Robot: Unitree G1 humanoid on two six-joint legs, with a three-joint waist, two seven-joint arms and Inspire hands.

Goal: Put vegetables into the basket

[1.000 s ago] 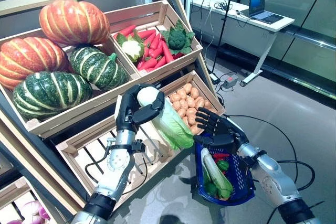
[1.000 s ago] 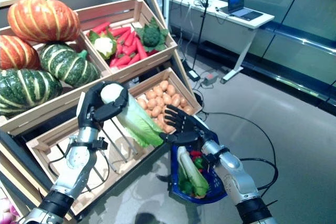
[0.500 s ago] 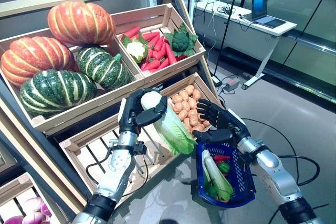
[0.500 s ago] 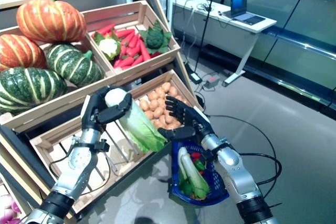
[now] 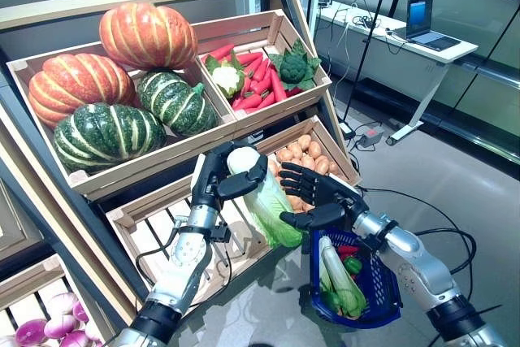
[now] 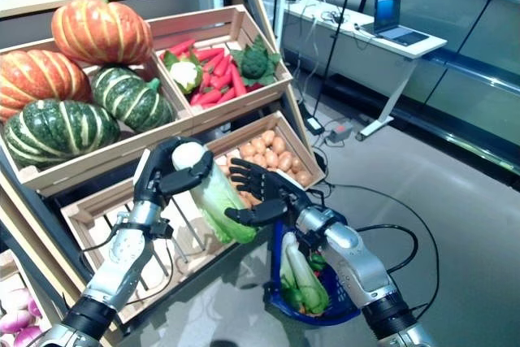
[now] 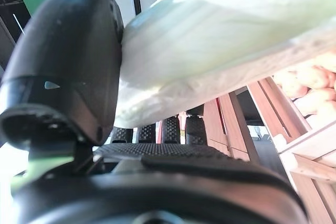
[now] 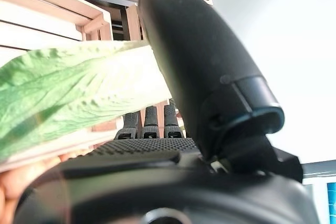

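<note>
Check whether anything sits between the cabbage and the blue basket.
Yes: the right hand, fingers spread open, reaches across the leafy end of the cabbage that the left hand holds, just above the basket. The basket already holds greens but has open room.

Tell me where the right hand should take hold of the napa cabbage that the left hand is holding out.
Probably its leafy green lower half. The left hand is wrapped round the white stem end of the napa cabbage, which slants down toward the blue basket. The right hand, open, is already beside those leaves, so closing on them from the robot's right, below the left hand, looks the least awkward.
</note>
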